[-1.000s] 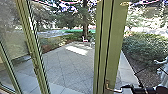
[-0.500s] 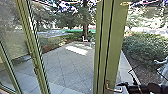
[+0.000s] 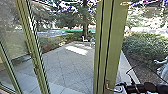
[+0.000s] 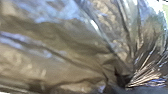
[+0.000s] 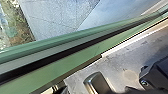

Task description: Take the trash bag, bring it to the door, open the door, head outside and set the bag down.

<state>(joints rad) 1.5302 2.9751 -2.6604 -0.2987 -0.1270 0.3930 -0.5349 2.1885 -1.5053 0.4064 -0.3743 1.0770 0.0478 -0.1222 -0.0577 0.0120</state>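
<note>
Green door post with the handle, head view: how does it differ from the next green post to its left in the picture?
The handle post looks much broader; the left post looks slimmer. The handle post appears nearly upright, while the left post slants, its top toward the picture's left. The handle post bears a lever handle low down, beside the robot's arm; the left post has no arm beside it. Both are green with dark lengthwise lines.

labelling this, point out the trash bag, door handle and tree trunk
Trash bag [image 4: 55, 57], left wrist view: its crinkled side.
Door handle [image 3: 107, 85], head view: its upright part.
Tree trunk [image 3: 85, 30], head view: its lower part.
</note>
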